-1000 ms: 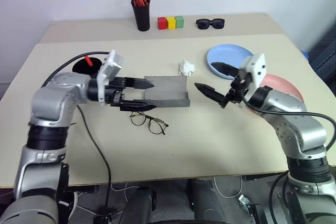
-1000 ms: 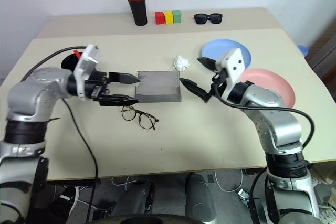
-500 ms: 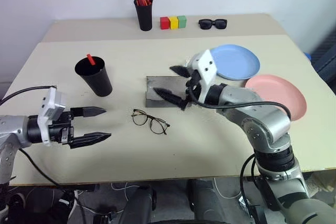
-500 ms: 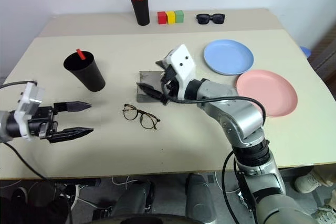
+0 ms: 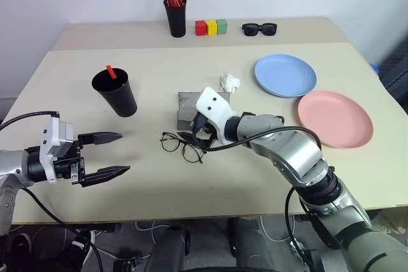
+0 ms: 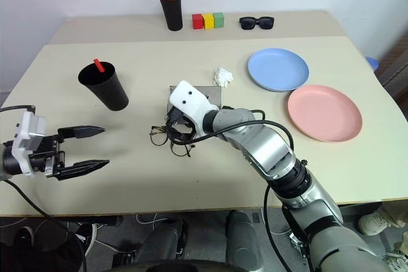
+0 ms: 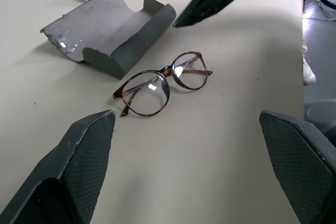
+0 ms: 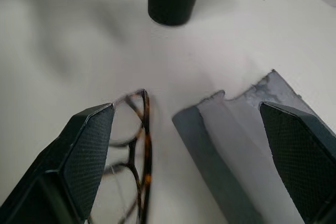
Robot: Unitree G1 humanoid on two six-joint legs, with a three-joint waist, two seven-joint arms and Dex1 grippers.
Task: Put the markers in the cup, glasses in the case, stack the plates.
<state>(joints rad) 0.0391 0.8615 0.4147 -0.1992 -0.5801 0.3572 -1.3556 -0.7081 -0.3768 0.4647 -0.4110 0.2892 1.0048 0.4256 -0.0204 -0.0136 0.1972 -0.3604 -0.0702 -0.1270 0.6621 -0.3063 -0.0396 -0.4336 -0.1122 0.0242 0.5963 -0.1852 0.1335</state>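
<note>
The wire-rimmed glasses (image 5: 182,146) lie on the table just in front of the grey case (image 5: 189,103), which lies open. My right gripper (image 5: 196,133) hovers open over the case's near edge and the glasses, with nothing between its fingers. The right wrist view shows the glasses (image 8: 134,145) beside the case (image 8: 236,135). My left gripper (image 5: 108,155) stands open and empty near the table's front left, pointing towards the glasses (image 7: 160,80). The black cup (image 5: 116,92) holds a marker (image 5: 109,70) with a red end. The blue plate (image 5: 285,74) and pink plate (image 5: 335,118) lie side by side, unstacked.
At the back stand a black pen holder (image 5: 174,14) with orange-red pens, three coloured blocks (image 5: 211,27) and black sunglasses (image 5: 258,28). A crumpled white scrap (image 5: 229,82) lies behind the case.
My left gripper has drawn back from the case to the front left of the table. My right gripper has swung left across the case to hover over the glasses.
</note>
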